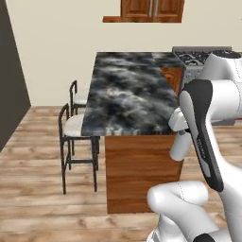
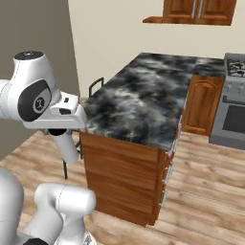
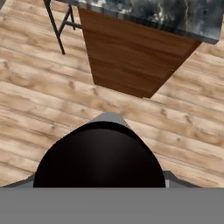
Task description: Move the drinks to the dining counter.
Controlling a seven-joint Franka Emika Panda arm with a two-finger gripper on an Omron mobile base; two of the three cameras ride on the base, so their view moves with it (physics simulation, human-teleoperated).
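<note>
- We see a bottle [image 3: 99, 155] held between our gripper's [image 3: 99, 181] fingers, black cap facing the hand camera, long axis along the gripper.
- The dining counter [image 3: 175, 17] lies ahead, beyond the bottle.

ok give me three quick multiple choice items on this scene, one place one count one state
1. Where is the bottle? A over the floor, short of the dining counter; B on the counter; C on a stool.
2. Stools beside the counter: A one; B two; C four.
3. The gripper is: A open and empty; B shut on the bottle; C resting on the counter.
A, floorboards lie under it; B, two black frames show; B, the bottle hangs from it.
</note>
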